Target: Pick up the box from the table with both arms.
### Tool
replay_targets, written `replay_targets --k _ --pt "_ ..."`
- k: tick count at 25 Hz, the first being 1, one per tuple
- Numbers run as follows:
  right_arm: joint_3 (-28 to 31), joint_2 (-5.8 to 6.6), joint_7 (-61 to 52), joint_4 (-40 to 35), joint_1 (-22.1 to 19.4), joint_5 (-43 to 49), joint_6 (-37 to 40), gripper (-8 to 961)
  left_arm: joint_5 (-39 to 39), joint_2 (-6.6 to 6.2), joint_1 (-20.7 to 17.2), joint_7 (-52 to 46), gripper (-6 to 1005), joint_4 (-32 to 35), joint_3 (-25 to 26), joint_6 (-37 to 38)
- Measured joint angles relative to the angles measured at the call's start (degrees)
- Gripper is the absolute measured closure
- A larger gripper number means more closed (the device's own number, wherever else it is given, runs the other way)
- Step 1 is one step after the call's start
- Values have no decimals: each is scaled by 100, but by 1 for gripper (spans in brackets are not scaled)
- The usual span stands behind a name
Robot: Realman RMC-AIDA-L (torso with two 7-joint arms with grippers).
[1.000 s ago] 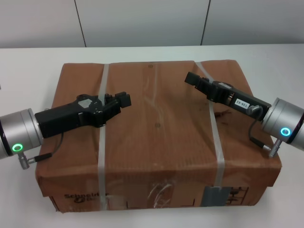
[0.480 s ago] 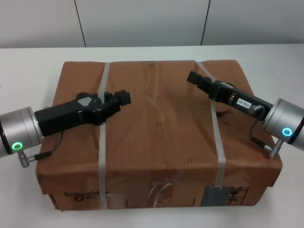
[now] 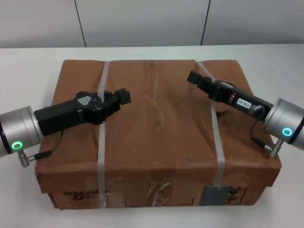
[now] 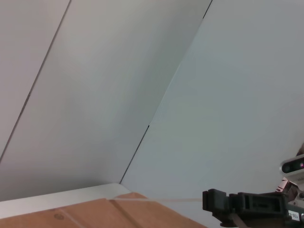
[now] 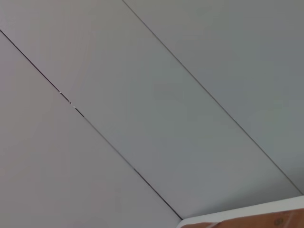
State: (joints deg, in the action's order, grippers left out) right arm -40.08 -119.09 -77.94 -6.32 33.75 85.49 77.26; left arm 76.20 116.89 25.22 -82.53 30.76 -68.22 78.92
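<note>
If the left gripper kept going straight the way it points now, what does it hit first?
Probably the right gripper. The left gripper sits over the box top, pointing across it toward the far right; the left wrist view shows the right gripper ahead. Heights are unclear, so it may pass clear toward the wall.

"Schneid…" is printed on the box's (image 3: 156, 137) front side at 7 o'clock; a small white label (image 3: 241, 101) on the right gripper (image 3: 194, 78) reads "…30-02".
</note>
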Motion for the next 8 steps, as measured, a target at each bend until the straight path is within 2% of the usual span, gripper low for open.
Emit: replay_targets --k 8 --pt "0 0 30 0 -8 -7 -1 914 0 0 0 9 871 -17 2 0"
